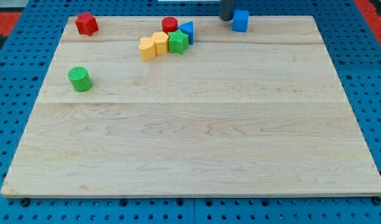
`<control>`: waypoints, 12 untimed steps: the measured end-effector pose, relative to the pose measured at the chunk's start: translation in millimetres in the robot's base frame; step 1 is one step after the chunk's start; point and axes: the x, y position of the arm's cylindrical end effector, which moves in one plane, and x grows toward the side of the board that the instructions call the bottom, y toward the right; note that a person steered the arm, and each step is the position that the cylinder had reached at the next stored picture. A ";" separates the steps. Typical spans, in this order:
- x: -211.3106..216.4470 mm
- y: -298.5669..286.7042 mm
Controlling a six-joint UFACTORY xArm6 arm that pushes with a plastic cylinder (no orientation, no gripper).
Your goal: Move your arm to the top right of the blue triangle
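Blue triangle (188, 29) sits near the view's top, wedged against the green star (178, 41) with the red cylinder (169, 25) just to its left. My tip (227, 19) holds nothing, just a bare rod touching down at the board's top edge, up and right of that triangle and right beside the blue cube (240, 20). Rod stands upright, its upper length cut off by the frame. Whether tip and cube actually touch, can't tell.

Rod enters from view's top edge, upright, dark; my tip (226, 19) down at board level near top edge.
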 end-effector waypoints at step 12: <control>51.7 -118.4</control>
